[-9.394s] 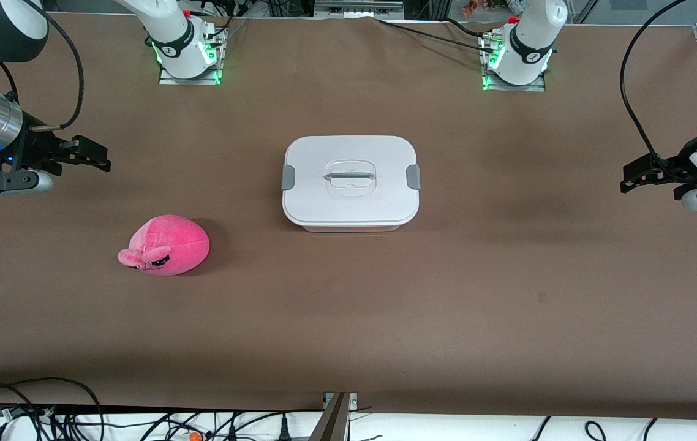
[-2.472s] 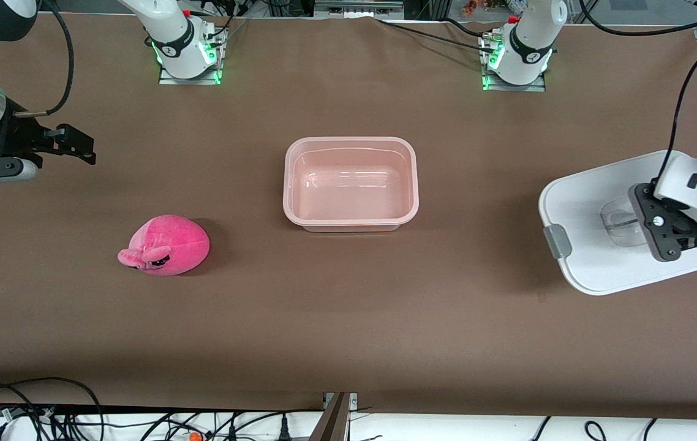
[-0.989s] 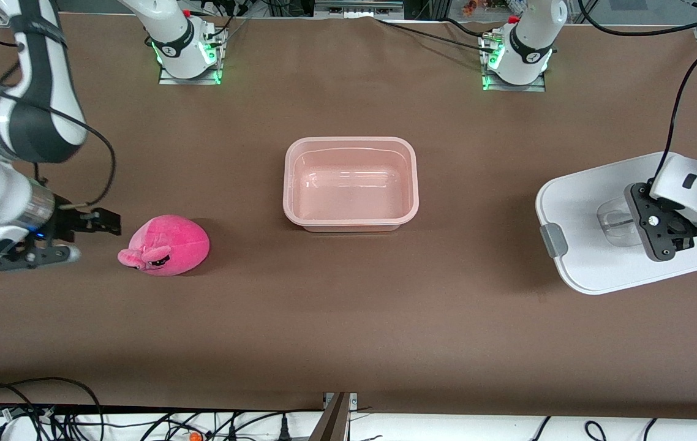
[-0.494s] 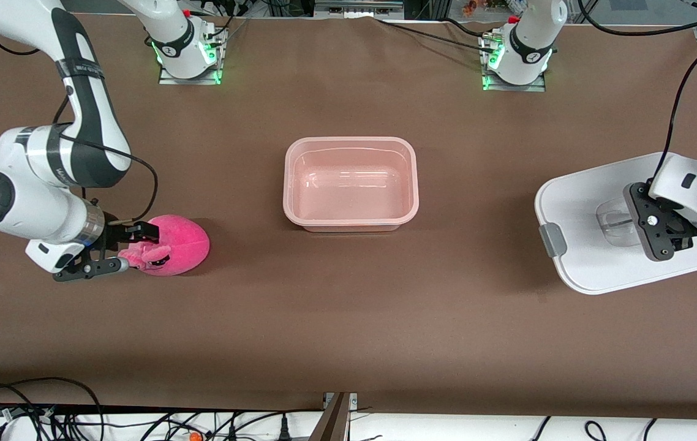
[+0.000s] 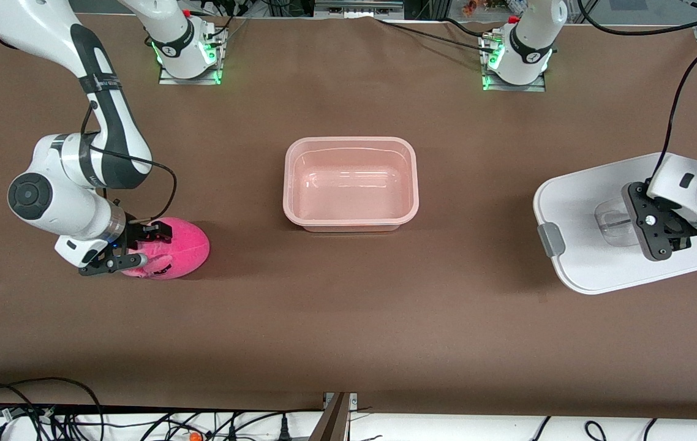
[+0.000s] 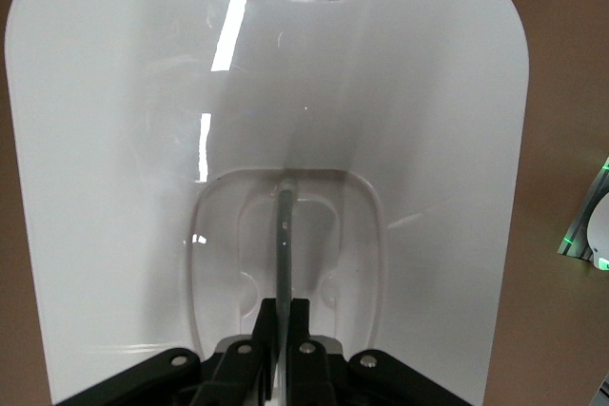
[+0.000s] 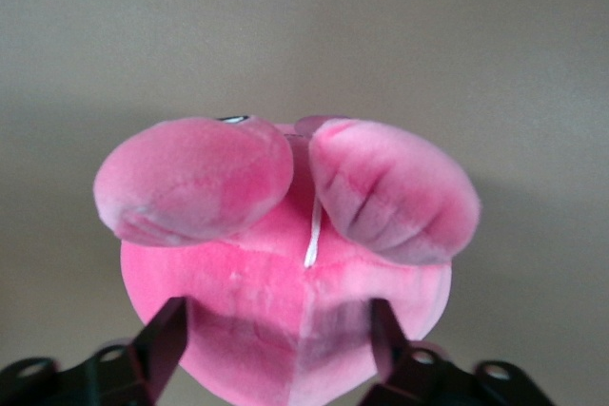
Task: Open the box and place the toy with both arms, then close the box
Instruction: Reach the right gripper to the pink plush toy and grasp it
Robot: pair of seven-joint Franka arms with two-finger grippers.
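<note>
Front view: your right gripper [image 5: 142,249], half a second ago just beside the toy [image 5: 174,248], now straddles its eared end with fingers spread; the pick is about to begin. The toy, round hot-pink plush, lies near the right arm's end of the bench. The box [image 5: 351,183], a glossy translucent pink tub, stands open mid-bench.

Left wrist view: your left gripper [image 6: 283,316] is clamped on the clear handle of the smooth white lid [image 6: 124,140], unchanged.

Right wrist view: fuzzy ears [image 7: 195,178], seamed body between parted fingers [image 7: 162,344].
</note>
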